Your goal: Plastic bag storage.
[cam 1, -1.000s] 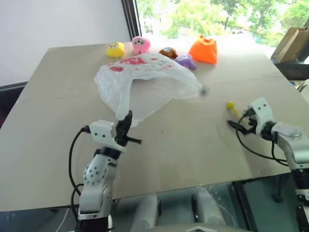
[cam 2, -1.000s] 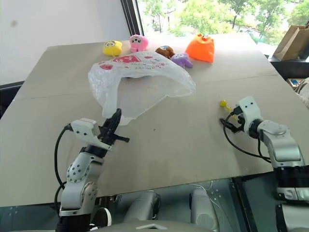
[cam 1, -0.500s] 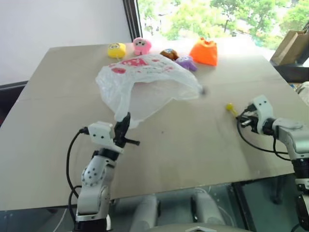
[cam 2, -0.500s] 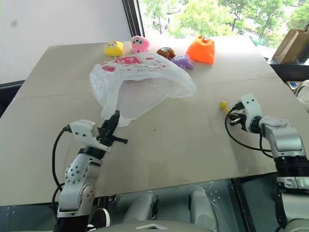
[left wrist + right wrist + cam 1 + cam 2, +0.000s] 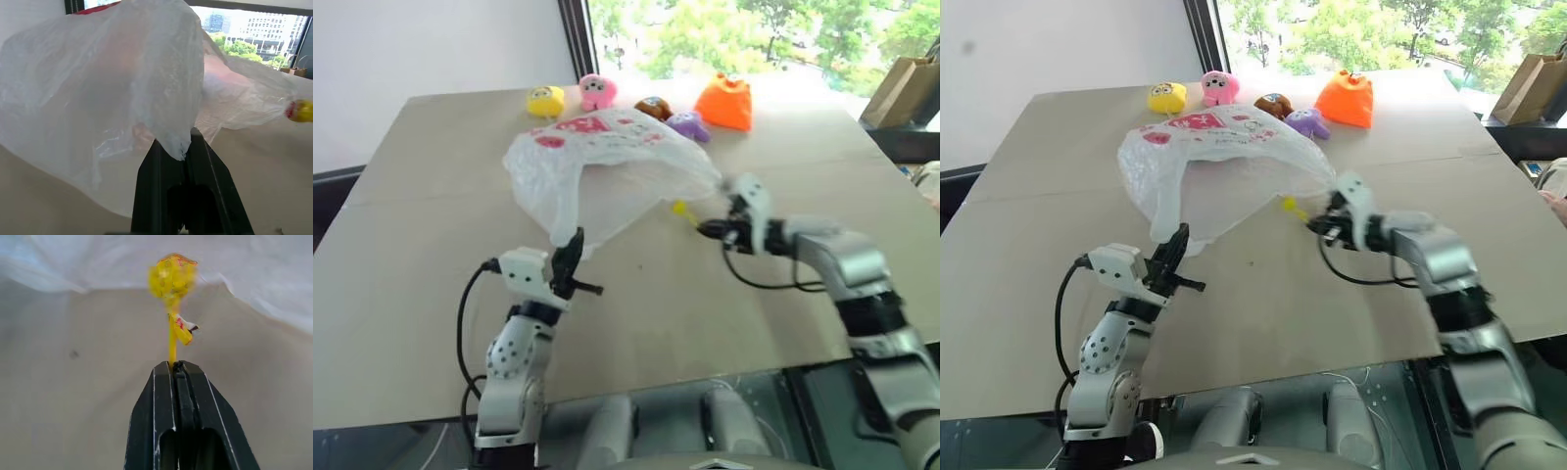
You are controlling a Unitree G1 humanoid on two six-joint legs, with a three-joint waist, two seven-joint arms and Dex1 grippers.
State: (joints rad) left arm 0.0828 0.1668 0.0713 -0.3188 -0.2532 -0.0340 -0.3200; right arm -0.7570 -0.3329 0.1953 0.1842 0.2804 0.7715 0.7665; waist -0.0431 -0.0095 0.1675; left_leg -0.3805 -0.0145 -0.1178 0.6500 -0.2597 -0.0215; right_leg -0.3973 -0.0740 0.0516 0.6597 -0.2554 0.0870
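Left gripper [image 5: 182,147] was clamped on the plastic bag [image 5: 607,166]; right gripper [image 5: 174,366] pinched a yellow lollipop [image 5: 172,279] by its stick beside the bag's opening.

Bag [image 5: 607,166]: thin crinkly translucent film, faint sheen, red print. Counter [image 5: 685,294]: matt, smooth pale board. My claw fingers [image 5: 188,426]: smooth black plastic, slight gloss. Lollipop [image 5: 172,276]: shiny yellow wrapper. Toys [image 5: 724,103]: soft plush cloth.
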